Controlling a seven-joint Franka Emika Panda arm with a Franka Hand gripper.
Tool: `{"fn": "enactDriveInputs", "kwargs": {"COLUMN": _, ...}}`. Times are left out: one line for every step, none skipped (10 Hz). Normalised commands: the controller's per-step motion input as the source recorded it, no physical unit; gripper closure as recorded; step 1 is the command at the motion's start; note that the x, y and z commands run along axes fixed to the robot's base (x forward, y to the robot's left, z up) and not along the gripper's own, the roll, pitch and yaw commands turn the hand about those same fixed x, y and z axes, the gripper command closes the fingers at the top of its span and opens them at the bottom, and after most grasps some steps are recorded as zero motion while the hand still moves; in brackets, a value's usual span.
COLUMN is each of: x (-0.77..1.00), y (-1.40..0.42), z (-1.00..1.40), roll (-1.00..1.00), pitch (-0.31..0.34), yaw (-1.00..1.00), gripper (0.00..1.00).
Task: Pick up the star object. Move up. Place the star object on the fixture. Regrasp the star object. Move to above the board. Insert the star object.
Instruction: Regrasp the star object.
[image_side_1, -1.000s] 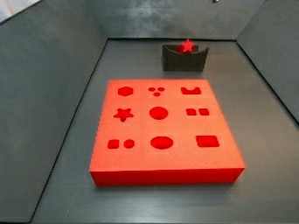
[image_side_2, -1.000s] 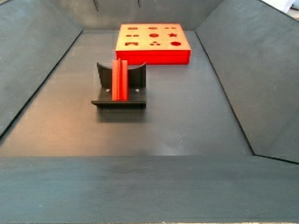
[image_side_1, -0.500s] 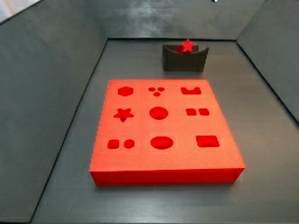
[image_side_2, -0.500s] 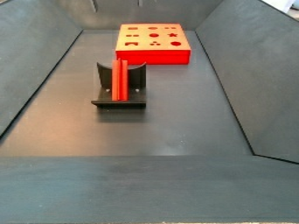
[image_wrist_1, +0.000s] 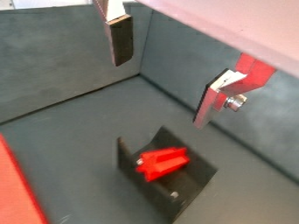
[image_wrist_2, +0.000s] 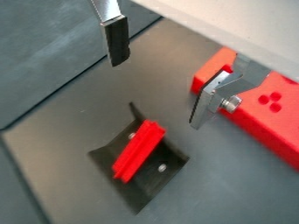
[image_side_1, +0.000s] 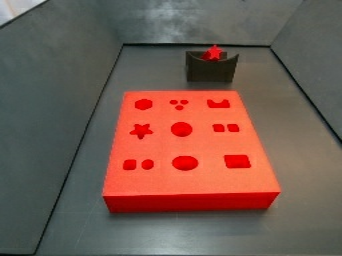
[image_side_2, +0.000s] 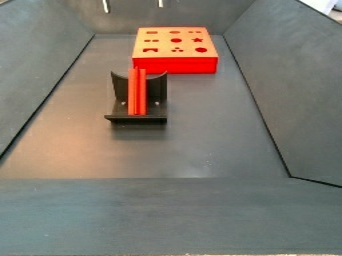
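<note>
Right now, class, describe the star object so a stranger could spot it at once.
Start at the big red board, then look past it to the small dark fixture. The star object rests in its notch, a slim red peg with a star-shaped end. The open hand hangs above, holding nothing.

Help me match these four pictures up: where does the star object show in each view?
Wrist view: star object lying in the fixture, below the open gripper.
Wrist view, same.
Side view, atop fixture behind the board.
Side view, in fixture.
Shared landmark: the fixture.
</note>
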Motion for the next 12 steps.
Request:
{"fn": "enactDriveInputs", "kwargs": {"x": 0.01, "y": -0.02, "z": 0.01, "roll": 1.00, "pitch": 0.014, "yaw": 0.01, "gripper": 0.00}}
{"fn": "enactDriveInputs", "kwargs": {"x": 0.03, "y": -0.02, "z": -0.01, "roll": 1.00, "pitch": 0.027, "yaw": 0.02, "gripper": 0.00}}
{"fn": "enactDriveInputs", "kwargs": {"x": 0.04, "y": -0.03, "z": -0.01, "roll": 1.00, "pitch": 0.033, "yaw": 0.02, "gripper": 0.00}}
{"fn": "enactDriveInputs", "kwargs": {"x": 0.06, "y": -0.03, "z": -0.01, "roll": 1.00, "pitch": 0.054, "yaw": 0.03, "gripper": 0.00}}
{"fn": "enactDriveInputs", "kwargs": {"x": 0.07, "y": -0.03, "z": -0.02, "roll": 1.00, "pitch": 0.071, "yaw": 0.03, "gripper": 0.00}}
{"fn": "enactDriveInputs", "kwargs": {"x": 0.08, "y": -0.03, "z": -0.02, "roll": 1.00, "pitch": 0.092, "yaw": 0.04, "gripper": 0.00}}
{"fn": "enactDriveInputs", "kwargs": {"x": 0.09, "y": -0.04, "z": -0.01, "roll": 1.00, "pitch": 0.129, "yaw": 0.06, "gripper": 0.00}}
{"fn": "enactDriveInputs", "kwargs": {"x": 0.10, "y": -0.04, "z": -0.02, "roll": 1.00, "pitch": 0.159, "yaw": 0.08, "gripper": 0.00}}
{"fn": "enactDriveInputs", "kwargs": {"x": 0.11, "y": -0.04, "z": -0.02, "roll": 1.00, "pitch": 0.183, "yaw": 0.10, "gripper": 0.00}}
{"fn": "enactDriveInputs", "kwargs": {"x": 0.11, "y": -0.05, "z": -0.02, "roll": 0.76, "pitch": 0.184, "yaw": 0.15, "gripper": 0.00}}
{"fn": "enactDriveInputs", "kwargs": {"x": 0.11, "y": -0.05, "z": -0.02, "roll": 0.64, "pitch": 0.174, "yaw": 0.16, "gripper": 0.00}}
{"fn": "enactDriveInputs", "kwargs": {"x": 0.11, "y": -0.05, "z": -0.02, "roll": 0.40, "pitch": 0.150, "yaw": 0.19, "gripper": 0.00}}
